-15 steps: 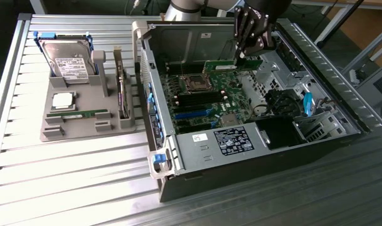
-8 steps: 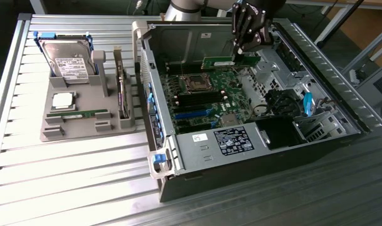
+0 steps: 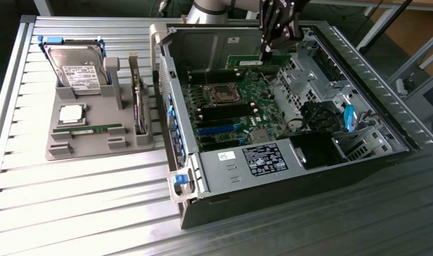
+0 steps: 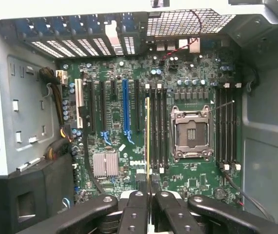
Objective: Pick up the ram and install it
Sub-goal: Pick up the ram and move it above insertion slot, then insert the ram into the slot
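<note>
The table [image 3: 73, 202] carries an open computer case [image 3: 230, 178] with its motherboard [image 4: 114, 117] exposed. Above the board, the end effector [image 4: 150, 197] has its fingers pressed nearly together. They pinch the ram [image 4: 147, 131] edge-on over the memory slots [image 4: 159, 122] beside the CPU socket [image 4: 191, 132].

We overlook the case [image 3: 273, 205] from high and afar; behind the claw [image 4: 151, 197] we face the shared motherboard [image 4: 114, 109] closely.
</note>
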Controlling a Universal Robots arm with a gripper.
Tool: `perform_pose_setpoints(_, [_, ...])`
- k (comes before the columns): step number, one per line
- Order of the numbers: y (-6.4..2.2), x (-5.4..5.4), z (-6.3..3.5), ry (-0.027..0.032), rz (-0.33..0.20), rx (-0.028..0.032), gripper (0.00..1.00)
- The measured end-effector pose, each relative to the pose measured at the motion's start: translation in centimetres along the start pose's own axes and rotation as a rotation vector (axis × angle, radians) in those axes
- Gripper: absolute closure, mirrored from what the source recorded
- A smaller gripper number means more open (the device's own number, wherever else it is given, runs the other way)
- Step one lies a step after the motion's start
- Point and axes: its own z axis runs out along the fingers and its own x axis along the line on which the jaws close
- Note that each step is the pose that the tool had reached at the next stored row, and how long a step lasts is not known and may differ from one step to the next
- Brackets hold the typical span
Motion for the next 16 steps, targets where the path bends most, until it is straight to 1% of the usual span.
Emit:
perform_pose_setpoints(1, [-0.29, -0.4, -0.01, 0.0002, 0.000, -0.0001, 0.89])
perform_pose_setpoints(2, [-0.65, -0.6, 0.00, 0.0002, 0.000, -0.0001, 0.89])
perform_pose_setpoints(5, [-1.37, -0.7, 0.01, 0.0003, 0.000, 0.0000, 0.89])
perform_pose_setpoints(12, [-1.45, -0.7, 0.04, 0.0003, 0.000, -0.0001, 0.89])
perform_pose_setpoints(16, [-1.45, -0.7, 0.33, 0.0003, 0.000, -0.0001, 0.89])
